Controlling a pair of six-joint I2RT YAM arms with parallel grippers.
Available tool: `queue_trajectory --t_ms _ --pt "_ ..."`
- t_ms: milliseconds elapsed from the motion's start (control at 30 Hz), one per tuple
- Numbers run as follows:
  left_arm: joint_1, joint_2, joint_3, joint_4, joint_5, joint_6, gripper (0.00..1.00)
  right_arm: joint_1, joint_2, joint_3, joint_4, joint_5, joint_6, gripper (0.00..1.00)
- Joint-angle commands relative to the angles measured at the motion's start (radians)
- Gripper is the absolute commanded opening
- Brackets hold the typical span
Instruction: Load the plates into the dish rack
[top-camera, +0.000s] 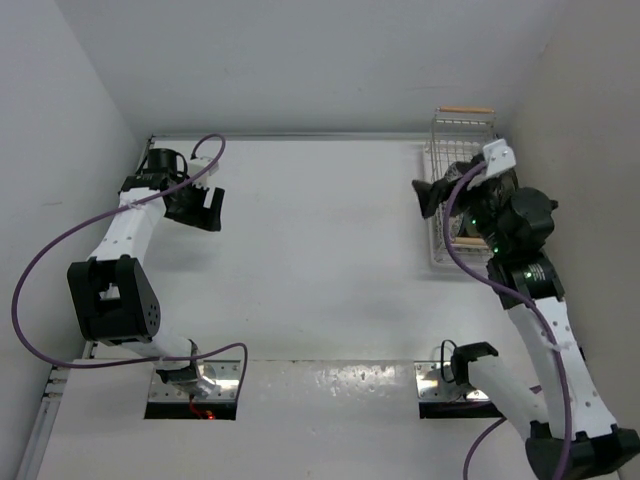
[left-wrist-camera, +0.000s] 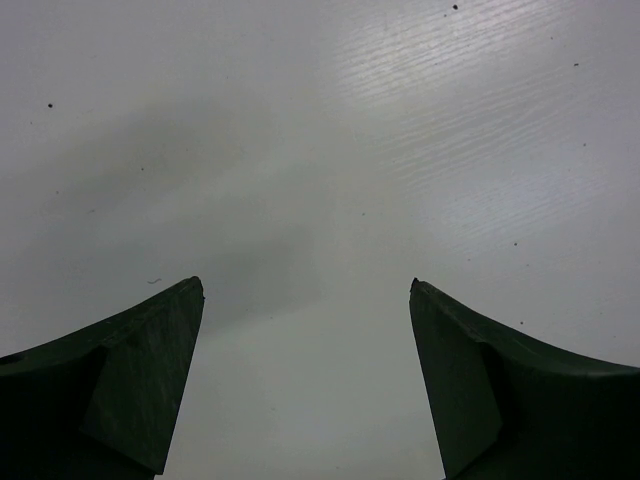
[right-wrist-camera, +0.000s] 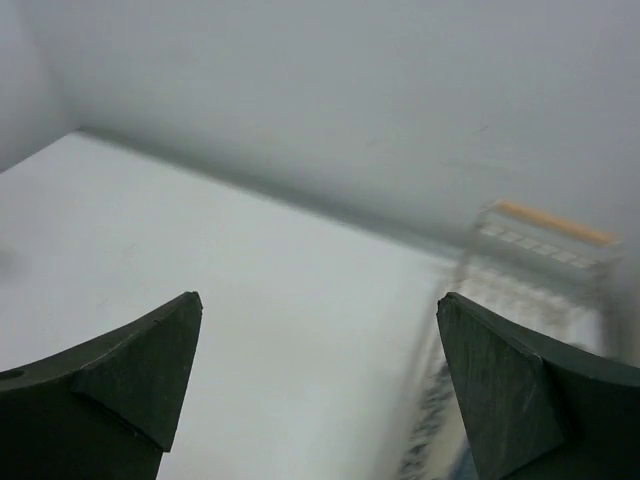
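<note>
The dish rack (top-camera: 452, 135), white wire with a wooden handle (top-camera: 467, 110), stands at the far right by the wall. My right arm covers most of it, so little of any plate shows in the top view. My right gripper (top-camera: 428, 198) is open and empty at the rack's left side. In the right wrist view (right-wrist-camera: 320, 297) the rack (right-wrist-camera: 540, 255) is blurred at the right, and a blurred blue-and-white patterned edge (right-wrist-camera: 425, 445) shows low down, perhaps the floral plate. My left gripper (top-camera: 208, 207) is open and empty over bare table at the far left (left-wrist-camera: 306, 284).
White walls close the table at the left (top-camera: 60, 150), back (top-camera: 300, 60) and right (top-camera: 590, 120). Purple cables (top-camera: 40, 260) loop off both arms. Metal mounting plates (top-camera: 195, 380) lie at the near edge.
</note>
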Motion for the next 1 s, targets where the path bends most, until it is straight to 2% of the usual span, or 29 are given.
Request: queue_trajectory --t_ms 0,33,133,200,233,300,433,600,733,967 --pt "0.000 -0.013 -0.004 -0.001 0.000 -0.003 0.88 0.038 0.004 -0.129 -0.084 -0.236 0.161 0.99" --pt "0.000 -0.022 -0.018 0.008 -0.011 -0.003 0.88 0.068 -0.020 -0.225 -0.100 -0.242 0.170 0.99" --pt "-0.010 -0.054 -0.053 0.028 -0.030 -0.003 0.88 0.145 -0.076 -0.343 -0.165 -0.178 0.204 0.99" --pt "-0.010 -0.080 -0.072 0.037 -0.052 -0.003 0.88 0.234 -0.184 -0.498 -0.181 -0.077 0.296 0.99" --pt "-0.010 -0.081 -0.087 0.037 -0.052 -0.003 0.88 0.234 -0.185 -0.499 -0.183 -0.026 0.296 0.99" --pt "-0.010 -0.110 -0.097 0.037 -0.052 0.008 0.88 0.286 -0.246 -0.617 -0.180 0.046 0.354 0.99" --pt "-0.010 -0.151 -0.126 0.037 -0.017 0.031 0.90 0.325 -0.340 -0.748 -0.180 0.114 0.379 0.99" --pt "-0.010 -0.220 -0.170 0.037 -0.018 0.057 0.92 0.326 -0.372 -0.785 -0.189 0.147 0.376 0.99" --pt "0.027 -0.229 -0.209 0.037 0.005 0.057 0.92 0.326 -0.343 -0.780 -0.180 0.126 0.368 0.99" --pt "0.027 -0.239 -0.209 0.037 0.034 0.057 0.92 0.325 -0.309 -0.771 -0.170 0.115 0.357 0.99"
